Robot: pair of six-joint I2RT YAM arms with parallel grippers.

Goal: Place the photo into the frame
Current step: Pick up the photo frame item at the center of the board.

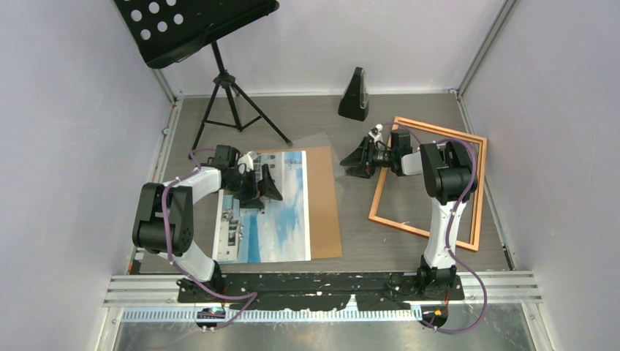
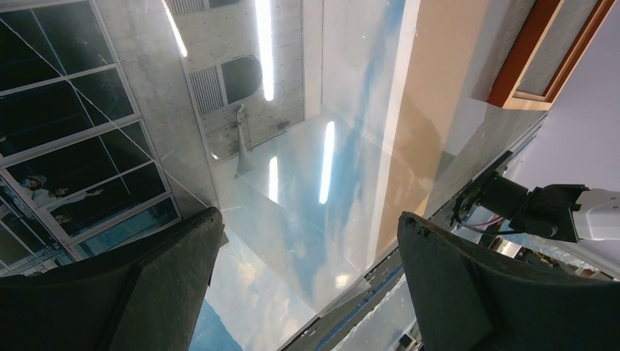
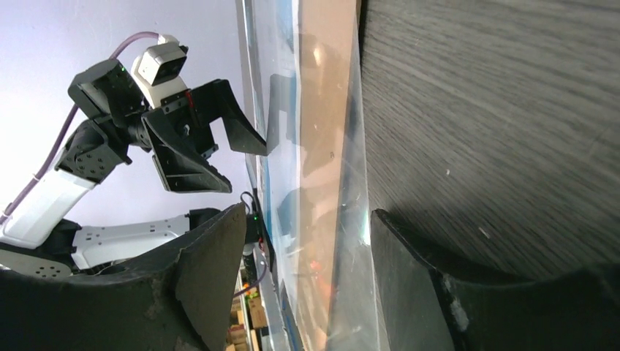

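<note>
Overhead, left hand [image 1: 263, 191] gapes above the photo [image 1: 281, 219]; right hand [image 1: 355, 162] (fingers also apart) sits beside the frame [image 1: 424, 232].

White arms [image 1: 441, 228] with black joints [image 1: 447, 174], purple cables [image 1: 168, 227].

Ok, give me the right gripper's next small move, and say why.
Probably ease the right gripper a little toward the edge of the clear sheet, so its open fingers straddle it, ready to close. The sheet seems to cover the photo, which must come free before going into the frame lying apart on the right.
</note>
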